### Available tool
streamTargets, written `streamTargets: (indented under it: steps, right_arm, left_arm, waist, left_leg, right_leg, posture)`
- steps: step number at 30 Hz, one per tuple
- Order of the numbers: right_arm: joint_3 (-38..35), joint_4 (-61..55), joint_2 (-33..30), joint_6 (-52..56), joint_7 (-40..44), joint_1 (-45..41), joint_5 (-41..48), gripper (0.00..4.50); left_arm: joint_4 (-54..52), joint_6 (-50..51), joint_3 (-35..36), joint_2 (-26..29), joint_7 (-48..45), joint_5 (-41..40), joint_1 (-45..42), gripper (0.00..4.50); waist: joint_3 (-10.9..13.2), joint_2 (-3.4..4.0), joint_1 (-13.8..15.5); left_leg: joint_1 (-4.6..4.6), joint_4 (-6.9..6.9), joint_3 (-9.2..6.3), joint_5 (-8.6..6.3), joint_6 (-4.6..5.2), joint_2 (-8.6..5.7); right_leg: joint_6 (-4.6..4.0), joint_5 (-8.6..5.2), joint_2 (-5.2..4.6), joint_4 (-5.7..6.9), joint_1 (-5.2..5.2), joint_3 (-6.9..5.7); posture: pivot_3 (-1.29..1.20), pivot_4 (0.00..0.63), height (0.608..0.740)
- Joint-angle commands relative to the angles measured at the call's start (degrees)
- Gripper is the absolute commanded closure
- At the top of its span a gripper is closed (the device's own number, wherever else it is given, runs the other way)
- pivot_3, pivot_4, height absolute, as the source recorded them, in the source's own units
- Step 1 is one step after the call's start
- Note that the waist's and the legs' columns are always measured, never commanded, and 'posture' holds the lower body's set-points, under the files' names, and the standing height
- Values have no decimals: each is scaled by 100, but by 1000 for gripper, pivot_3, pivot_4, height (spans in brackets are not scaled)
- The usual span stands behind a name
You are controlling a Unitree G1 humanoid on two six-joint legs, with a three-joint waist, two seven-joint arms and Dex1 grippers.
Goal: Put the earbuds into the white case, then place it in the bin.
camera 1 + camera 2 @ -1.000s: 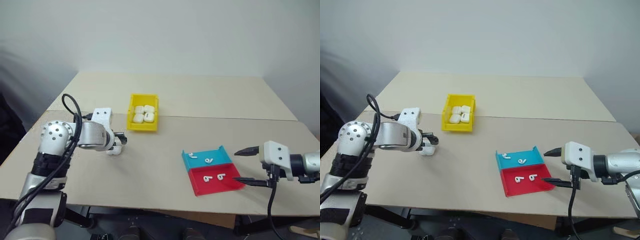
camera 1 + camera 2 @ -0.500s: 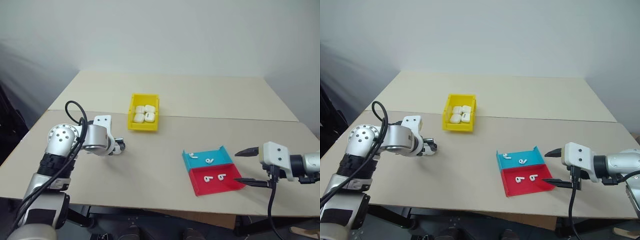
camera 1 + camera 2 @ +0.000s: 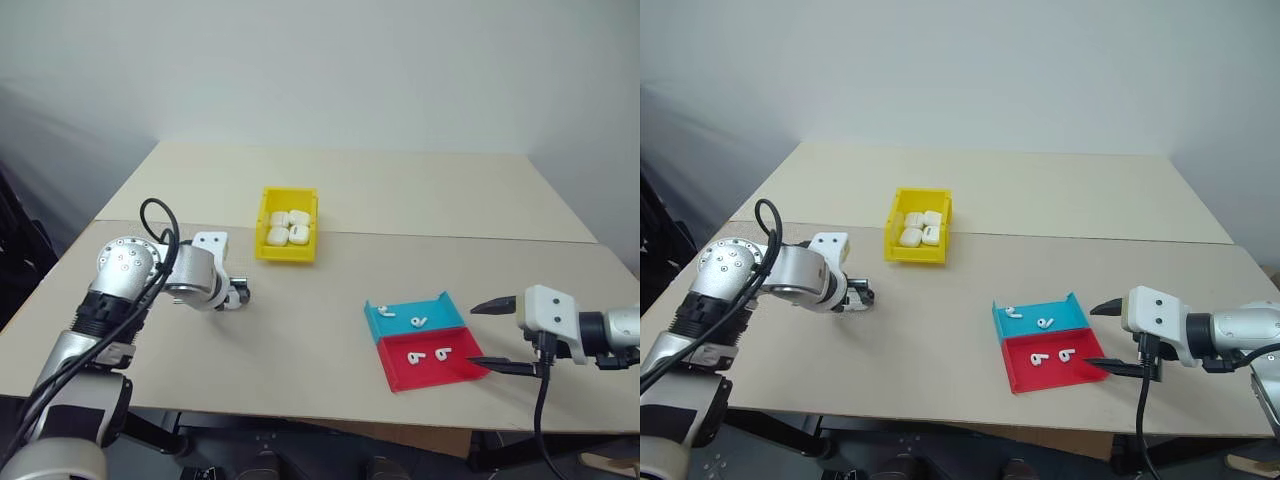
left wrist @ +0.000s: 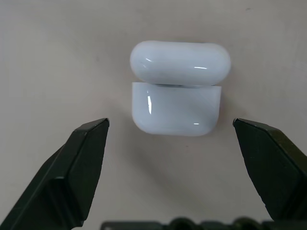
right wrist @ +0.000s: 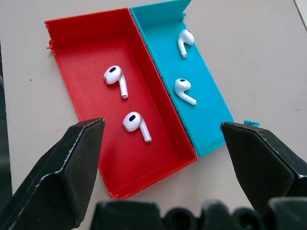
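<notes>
Two pale beige, matte, flat-topped tables: the near table and the far table butt together edge to edge, with a thin seam running left to right between them. The far one narrows toward the back (perspective, most likely). Behind them stands a plain off-white wall, unbroken and without fixtures. Lighting is soft and even, with faint shadows on the tabletops. A darker shaded patch sits at the far left where the wall falls away. Under the near edge of the near table there is a dark frame and dim floor; details there cannot be made out.
</notes>
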Motion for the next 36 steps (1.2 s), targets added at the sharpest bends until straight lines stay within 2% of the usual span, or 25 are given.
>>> streamTargets:
  steps: [1,21,27,32,36]
  right_arm:
    - [-215,-144,-78,-1,-49,-6,-14,41]
    - [-176,-272,-74,87,-166,48,-30,41]
    - [-176,-273,-91,134,-175,56,-53,0]
    - [-203,-300,-71,164,-163,69,-47,0]
    - [-218,-298,-85,173,-166,74,-75,0]
  left_arm:
    - [48,111,55,-26,-256,356,-263,0]
    - [379,755,711,-606,-999,1610,-165,0]
    - [334,1019,983,-813,-1134,2094,-85,1758]
    - [199,1279,1314,-962,-1325,2496,-151,1764]
    - [-319,1597,1517,-945,-1592,2787,-250,1764]
  waist:
    - [0,0,0]
    - [0,-1,-3]
    - [0,-1,-10]
    - [0,-1,-11]
    - [1,-2,-10]
  left_leg:
    - [-2,0,0,0,0,0]
    - [-7,0,-1,0,0,0]
    - [-5,0,-1,0,0,-1]
    - [-4,0,-2,0,-1,0]
    - [-8,0,-2,0,-1,0]
  right_leg:
    - [0,0,-1,-1,-1,-1]
    - [2,0,-2,-2,-4,-3]
    - [3,0,-2,-2,-3,-3]
    - [3,0,-1,0,-3,-3]
    - [3,0,-1,-1,-6,-3]
  posture:
    - [0,150,740]
    - [0,150,740]
    - [0,150,740]
    - [0,150,740]
    - [0,150,740]
